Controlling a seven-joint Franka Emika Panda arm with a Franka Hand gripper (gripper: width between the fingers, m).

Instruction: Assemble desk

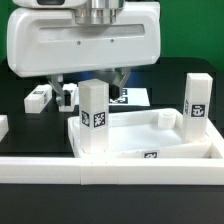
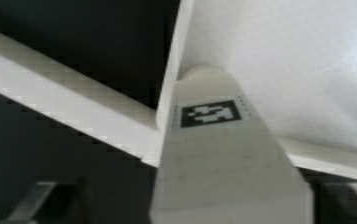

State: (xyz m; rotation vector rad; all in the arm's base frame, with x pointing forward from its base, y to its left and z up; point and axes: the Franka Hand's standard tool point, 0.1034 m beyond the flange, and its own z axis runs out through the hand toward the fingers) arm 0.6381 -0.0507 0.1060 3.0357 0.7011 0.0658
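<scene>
The gripper [image 1: 92, 88] hung with its fingers [image 2: 38, 198] spread wide, clasping nothing; an upright leg [image 1: 93, 112] stood between them, and the wrist view showed a gap beside it, with its black-and-white tag turned toward the wrist camera; this leg rose from a corner of the tabletop [image 1: 120, 155], which lay directly beneath the hand; a second leg [image 1: 197, 100] stood upright at another corner, well clear of the fingers toward the exterior view's right; a loose leg [image 1: 38, 97] lay flat on the black table [image 1: 20, 125], out past the opposite finger.
</scene>
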